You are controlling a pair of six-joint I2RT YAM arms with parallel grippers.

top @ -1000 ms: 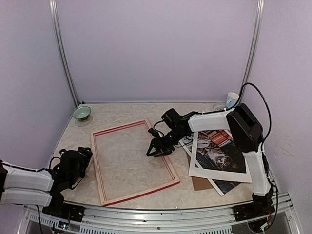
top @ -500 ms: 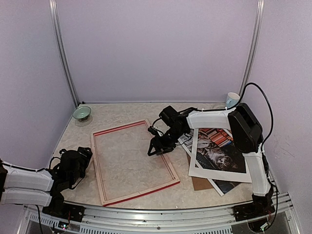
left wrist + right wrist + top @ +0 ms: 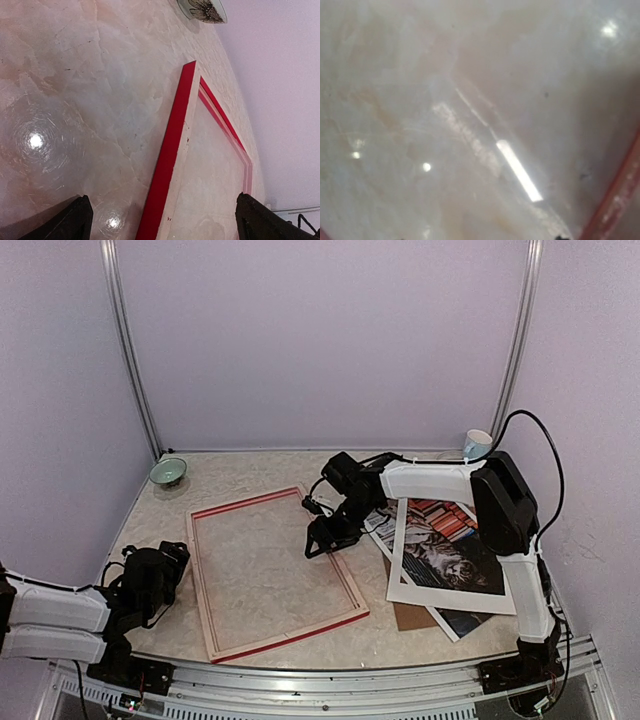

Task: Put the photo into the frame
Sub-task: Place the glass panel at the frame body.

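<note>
Right gripper (image 3: 322, 540): hovering over the right rail of the frame (image 3: 250, 502), holding its jaws apart, gripping nothing.
Photo (image 3: 440, 555): lying flat just right of that gripper, partly under a white mat (image 3: 398, 570), long axis running near-to-far.
Left gripper (image 3: 165, 220): resting wide open and empty beyond the frame's left rail, sitting much farther off.

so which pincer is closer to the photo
right. the right pincer is over the frame's right rail, just left of the photo; the left pincer is beyond the frame's left side
</note>
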